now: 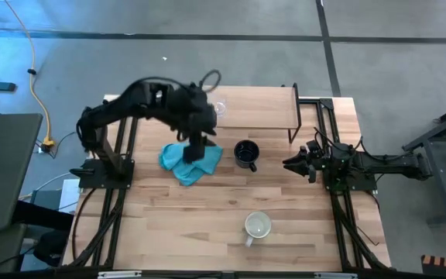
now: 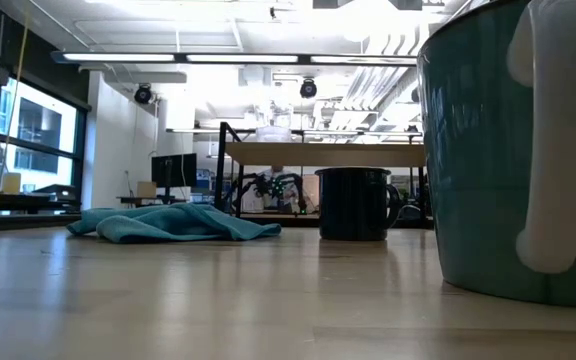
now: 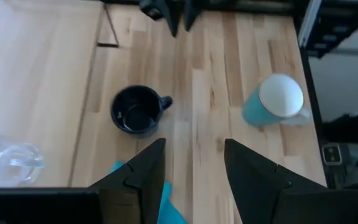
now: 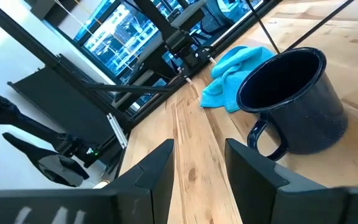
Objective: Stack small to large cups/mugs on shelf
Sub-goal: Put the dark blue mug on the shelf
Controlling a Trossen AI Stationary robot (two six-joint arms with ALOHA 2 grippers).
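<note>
A clear glass cup (image 1: 220,107) (image 3: 11,163) stands on the left end of the light-wood shelf (image 1: 262,105) (image 3: 36,81) at the table's far side. A black mug (image 1: 246,153) (image 3: 135,111) (image 4: 297,106) stands upright on the table in front of the shelf. A larger mug (image 1: 257,226) (image 3: 278,99) (image 2: 508,150), teal outside and pale inside, stands near the front edge. My left gripper (image 1: 196,153) (image 3: 191,168) hangs open above a teal cloth, left of the black mug, holding nothing. My right gripper (image 1: 293,163) (image 4: 197,165) rests open at the table's right, pointing at the black mug.
A crumpled teal cloth (image 1: 190,161) (image 2: 168,222) (image 4: 235,71) lies on the table left of the black mug, under my left gripper. The shelf's thin black legs (image 1: 293,128) stand at both ends. Bare tabletop (image 1: 169,225) lies between the cloth and the front edge.
</note>
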